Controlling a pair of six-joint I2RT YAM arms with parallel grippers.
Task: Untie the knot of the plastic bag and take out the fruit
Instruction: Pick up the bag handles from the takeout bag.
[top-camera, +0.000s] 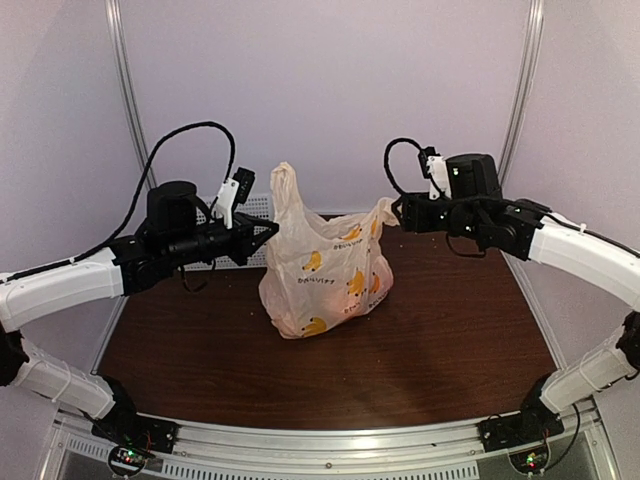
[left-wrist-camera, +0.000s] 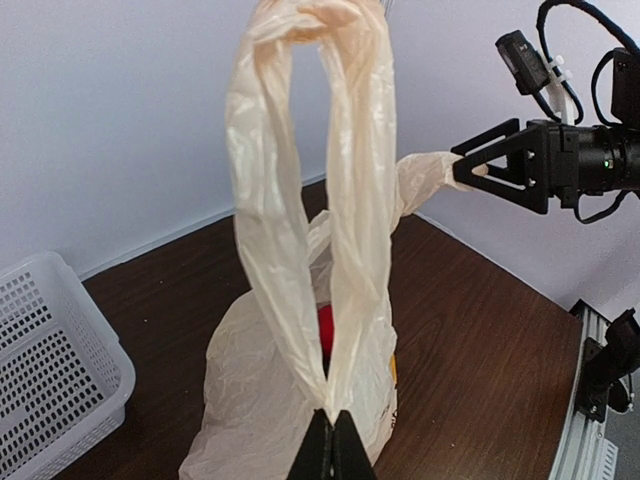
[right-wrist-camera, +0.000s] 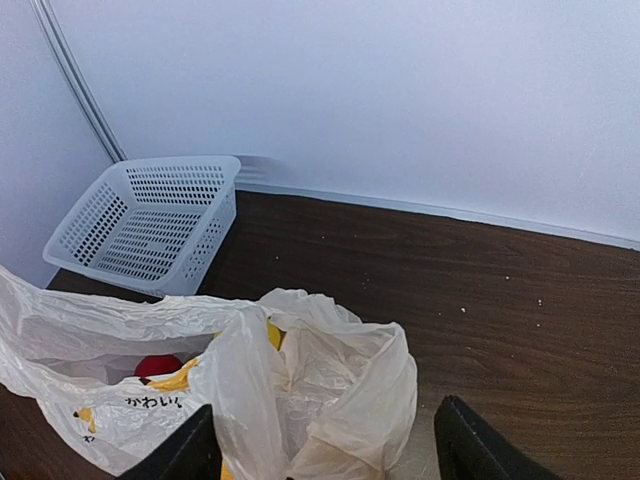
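Note:
The plastic bag (top-camera: 325, 270), cream with yellow bananas, sits mid-table. My left gripper (top-camera: 273, 228) is shut on the base of its tall upright handle loop (left-wrist-camera: 300, 150); in the left wrist view the pinch is at the bottom (left-wrist-camera: 332, 445). My right gripper (top-camera: 400, 212) is at the bag's other handle (top-camera: 384, 212); the jaws stand wide open around that bunched film (right-wrist-camera: 330, 390), not pinching it. No tied knot shows; the two handles stand apart. A red fruit (right-wrist-camera: 158, 366) shows in the bag's mouth, the same fruit (left-wrist-camera: 325, 330) behind the loop. Other fruit is hidden.
A white perforated basket (right-wrist-camera: 150, 220) stands at the back left by the wall, close behind my left arm (top-camera: 180, 240). Bare dark wooden tabletop (top-camera: 450, 330) lies to the right of and in front of the bag.

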